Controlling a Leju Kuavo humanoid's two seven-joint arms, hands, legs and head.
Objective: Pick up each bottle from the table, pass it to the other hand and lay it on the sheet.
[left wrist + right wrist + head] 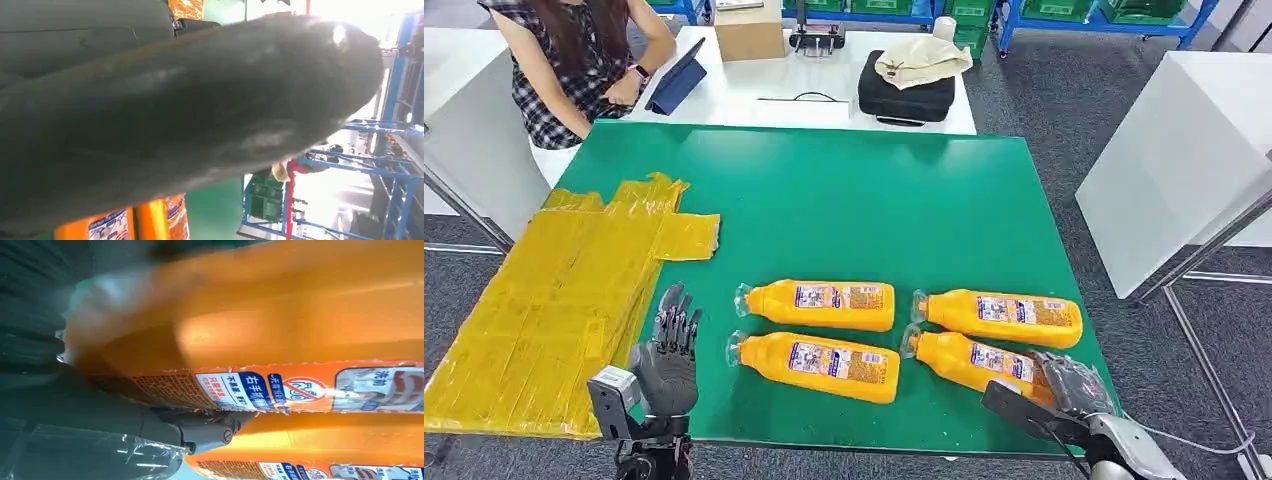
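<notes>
Right robot hand (1072,385) sits at the counter's near right corner, right on the fat end of the nearest orange bottle (969,362). Its fingers lie against that bottle, but I cannot tell if they have closed around it. The bottle lies flat, long way running from 3 o'clock to 9 o'clock, cap pointing to 9. Three more bottles lie the same way close by. Left robot hand (667,350) stands up at the near left with fingers apart, holding nothing. The yellow sheet (554,310) lies just past it toward 9 o'clock. So the right hand looks best placed to lift, and the left to receive.
</notes>
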